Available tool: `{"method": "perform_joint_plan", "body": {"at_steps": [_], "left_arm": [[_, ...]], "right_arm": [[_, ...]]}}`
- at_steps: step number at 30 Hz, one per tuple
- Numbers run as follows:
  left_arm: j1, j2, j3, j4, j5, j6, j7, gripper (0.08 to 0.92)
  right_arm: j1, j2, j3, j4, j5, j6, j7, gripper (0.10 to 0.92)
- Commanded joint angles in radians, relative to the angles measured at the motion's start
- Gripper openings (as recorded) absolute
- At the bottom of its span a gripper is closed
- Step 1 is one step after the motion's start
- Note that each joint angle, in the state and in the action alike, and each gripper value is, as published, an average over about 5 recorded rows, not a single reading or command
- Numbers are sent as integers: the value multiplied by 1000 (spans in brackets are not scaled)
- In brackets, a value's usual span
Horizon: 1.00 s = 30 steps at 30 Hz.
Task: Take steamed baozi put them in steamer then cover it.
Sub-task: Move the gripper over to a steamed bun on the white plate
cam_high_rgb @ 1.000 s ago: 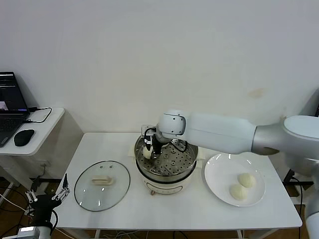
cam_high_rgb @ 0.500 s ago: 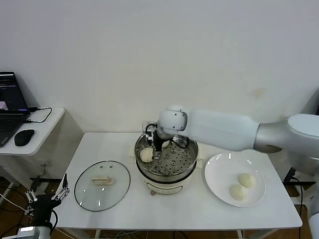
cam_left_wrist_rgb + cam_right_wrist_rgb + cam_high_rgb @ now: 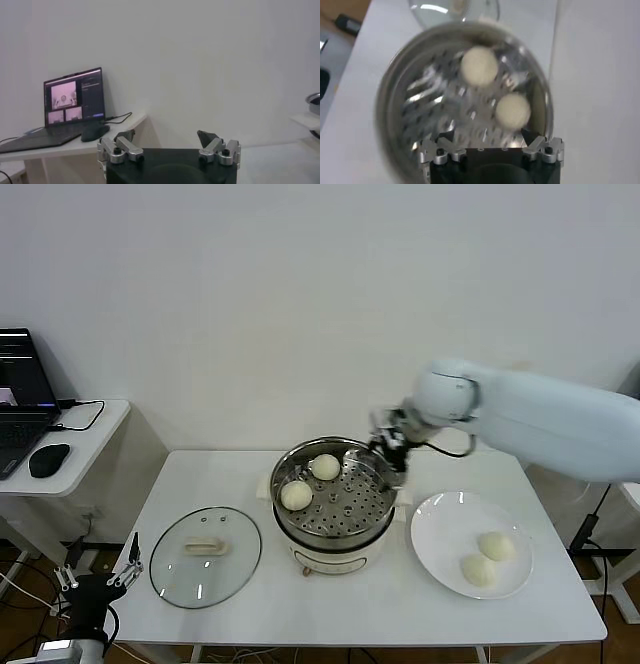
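The left gripper (image 3: 100, 582) hangs spread, well left of the clear glass cover (image 3: 205, 556). Two cream-white steamed baozi (image 3: 297, 495) sit in the shiny steel steamer (image 3: 335, 504), just left of the spread, empty right gripper (image 3: 388, 446); two lie on the white plate (image 3: 470, 543).

four baozi (image 3: 296, 495), one steamer (image 3: 383, 519), one cover (image 3: 180, 569)

Two baozi (image 3: 310, 481) in steamer (image 3: 335, 536), cover (image 3: 205, 557) off

Shiny perforated steel steamer (image 3: 335, 506), clear glass cover (image 3: 205, 556), smooth matt baozi (image 3: 297, 495), glossy white plate (image 3: 440, 534)
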Motion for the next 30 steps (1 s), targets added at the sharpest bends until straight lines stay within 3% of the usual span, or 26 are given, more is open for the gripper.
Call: {"method": "perform_joint_plan", "body": {"at_steps": [1, 9, 15, 30], "left_arm": [[-1, -1, 8, 4, 4, 0, 0, 823], [2, -12, 20, 7, 13, 0, 0, 823], [8, -17, 21, 8, 18, 0, 0, 823], [20, -18, 10, 12, 25, 0, 0, 823]], "right_arm": [[-20, -394, -21, 183, -234, 134, -99, 823], [-214, -496, 8, 191, -359, 147, -47, 823], [-497, -516, 223, 169, -396, 150, -1, 823], [-899, -366, 541, 31, -429, 155, 86, 823]]}}
